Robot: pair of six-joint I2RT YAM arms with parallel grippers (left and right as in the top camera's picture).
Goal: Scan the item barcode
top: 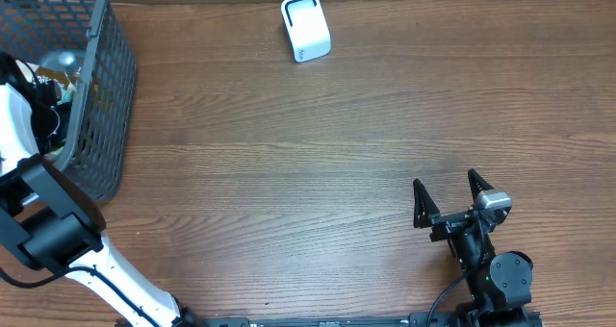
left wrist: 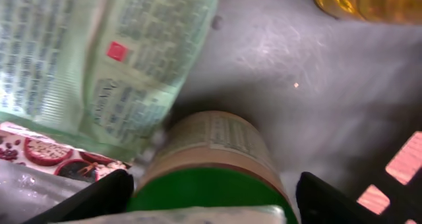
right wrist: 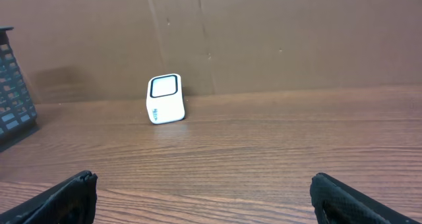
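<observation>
Left gripper [left wrist: 214, 184], down in the basket [top: 101, 96], straddles a green-lidded can [left wrist: 211, 151], grip unclear; right gripper [top: 450, 194] gapes wide, empty, facing the scanner [top: 306, 27]

Inside the basket [top: 101, 106] room is tight: a pouch [left wrist: 112, 59], a jar [left wrist: 211, 165] and a bottle [left wrist: 369, 0] crowd it. A wide bare stretch of table [top: 289, 173] lies between the scanner [top: 306, 27] and the right gripper [top: 444, 181].

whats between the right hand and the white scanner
Nothing: only bare wooden table lies between the right hand and the white scanner, as the overhead and right wrist views both show.
</observation>
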